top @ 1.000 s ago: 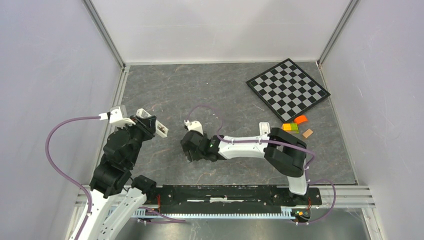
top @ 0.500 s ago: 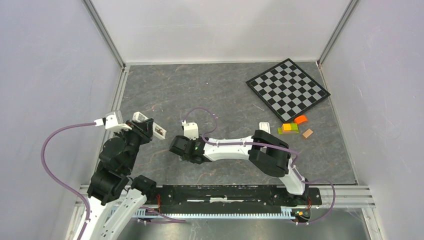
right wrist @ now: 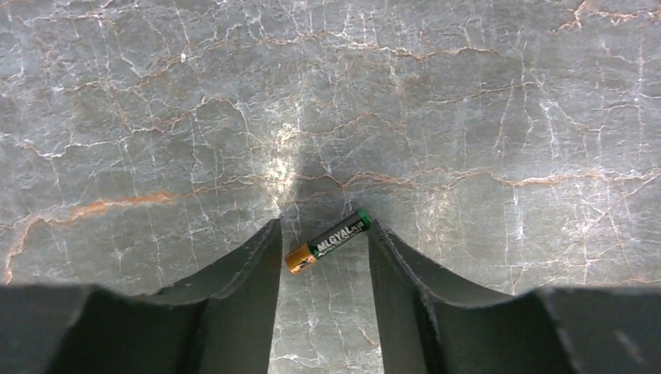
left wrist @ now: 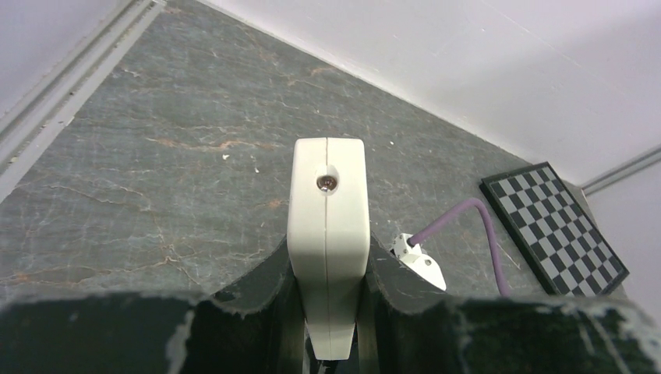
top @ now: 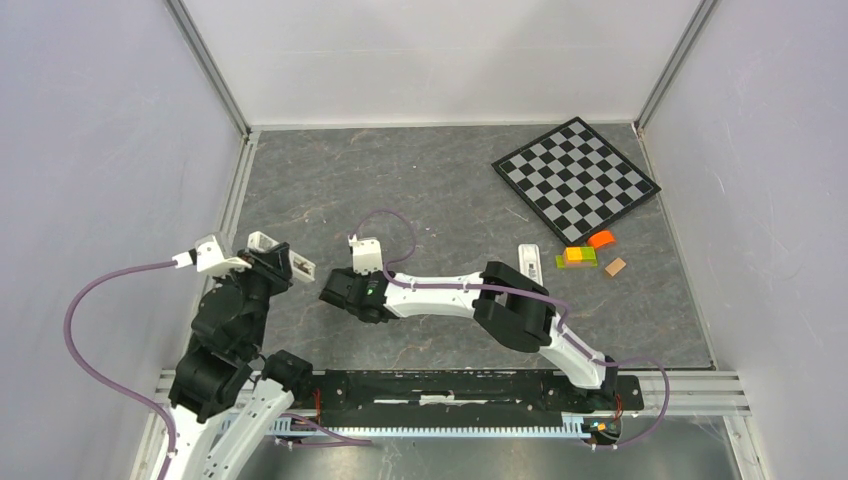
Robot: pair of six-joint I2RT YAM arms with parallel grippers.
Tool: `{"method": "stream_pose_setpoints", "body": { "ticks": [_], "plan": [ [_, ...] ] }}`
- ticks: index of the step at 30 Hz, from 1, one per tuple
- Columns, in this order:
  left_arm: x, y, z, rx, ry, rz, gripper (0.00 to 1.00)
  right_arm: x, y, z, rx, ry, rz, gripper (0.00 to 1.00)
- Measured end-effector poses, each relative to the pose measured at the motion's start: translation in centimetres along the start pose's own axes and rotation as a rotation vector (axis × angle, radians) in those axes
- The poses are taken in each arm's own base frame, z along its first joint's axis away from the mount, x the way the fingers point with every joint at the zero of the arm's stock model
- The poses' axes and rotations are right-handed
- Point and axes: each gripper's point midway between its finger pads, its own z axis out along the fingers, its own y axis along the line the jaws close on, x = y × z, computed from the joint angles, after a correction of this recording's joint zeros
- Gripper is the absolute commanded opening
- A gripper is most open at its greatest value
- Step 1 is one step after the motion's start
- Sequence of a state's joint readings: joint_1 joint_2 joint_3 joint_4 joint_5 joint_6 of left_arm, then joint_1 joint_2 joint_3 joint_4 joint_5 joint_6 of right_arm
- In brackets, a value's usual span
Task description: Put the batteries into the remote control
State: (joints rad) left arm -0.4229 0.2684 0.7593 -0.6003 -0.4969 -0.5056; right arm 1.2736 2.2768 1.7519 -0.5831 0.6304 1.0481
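Note:
A white remote control [left wrist: 328,226] sticks out end-on from my left gripper [left wrist: 329,248], whose jaws press both its sides. From above, that remote [top: 298,265] is held over the table's left part by the left gripper [top: 285,262]. One of the batteries [right wrist: 327,241], dark with a gold end and a green end, lies slanted on the table. My right gripper [right wrist: 323,234] straddles it, a finger close to each end, jaws open. In the top view the right gripper [top: 335,292] hides this battery.
A small white cover piece [top: 529,259] lies right of centre. A chessboard [top: 575,178] sits at the back right, with coloured blocks [top: 582,255], an orange piece [top: 601,239] and a tan piece [top: 616,266] below it. White walls enclose the table.
The right arm has reached further left, towards the left gripper, and its jaws have narrowed. The left arm has shifted slightly left and nearer with the remote still held.

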Motion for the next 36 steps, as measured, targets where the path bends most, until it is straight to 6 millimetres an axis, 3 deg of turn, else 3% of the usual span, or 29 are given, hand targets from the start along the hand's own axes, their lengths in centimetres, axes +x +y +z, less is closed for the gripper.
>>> {"method": "stream_pose_setpoints", "body": {
  "ticks": [15, 20, 27, 30, 36],
  "plan": [
    [-1.0, 0.7, -0.6, -0.019, -0.046, -0.018, 0.02, 0.0, -1.4, 0.0, 0.048, -0.011, -0.063, 0.19],
    [-0.3, -0.7, -0.6, 0.049, -0.001, -0.013, 0.02, 0.9, -4.9, -1.3, 0.072, 0.013, -0.141, 0.15],
    [2.2, -3.8, -0.2, 0.185, 0.143, 0.014, 0.02, 2.3, -12.1, -3.1, 0.068, 0.075, -0.269, 0.11],
    [3.7, -5.6, -0.1, 0.278, 0.209, 0.015, 0.02, 2.6, -14.8, -3.6, 0.044, 0.089, -0.298, 0.14],
    [8.4, -9.6, -0.1, 0.515, 0.380, 0.013, 0.02, 3.2, -17.6, -4.4, 0.002, 0.111, -0.357, 0.23]
  ]
}}
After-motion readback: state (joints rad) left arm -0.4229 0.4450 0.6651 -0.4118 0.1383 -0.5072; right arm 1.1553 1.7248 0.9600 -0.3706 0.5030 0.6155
